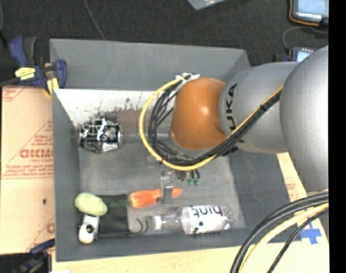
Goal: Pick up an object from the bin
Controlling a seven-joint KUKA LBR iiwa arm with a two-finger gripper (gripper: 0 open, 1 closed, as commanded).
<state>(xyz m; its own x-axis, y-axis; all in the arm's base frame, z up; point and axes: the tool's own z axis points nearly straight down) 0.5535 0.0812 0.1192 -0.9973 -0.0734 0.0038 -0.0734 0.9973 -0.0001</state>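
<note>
Under the hand point(167, 191): an orange carrot point(141, 198) with a green stalk lies flat on the floor of the bin point(150, 67). Its thin end is right at the hand and its stalk points away from the arm.
Hand state: low in the bin, at or just above the carrot's thin end. I cannot tell how far open it is, nor whether it has hold of anything, because the wrist's orange cover point(198, 121) and cables crowd in above it.
Just beyond the carrot, on the bin's front side: a clear bottle point(204, 219) lies on its side, almost touching the carrot.
Past the stalk end: a pale green lump point(91, 204), and near it a small black thing with a white eye point(88, 231).
Well apart, toward the back wall: a crumpled black-and-white thing point(100, 136).
Step in hand: probably settling onto the carrot for a grasp.
Risk, end grip: taken so close to one end, the carrot may swing down or slip out on lifting.
Risk, neighbour: with the bottle this close, the hand may nudge it or pinch it along with the carrot.
Risk, miss: if the hand is off-centre, it may close beside the carrot and push it away.
</note>
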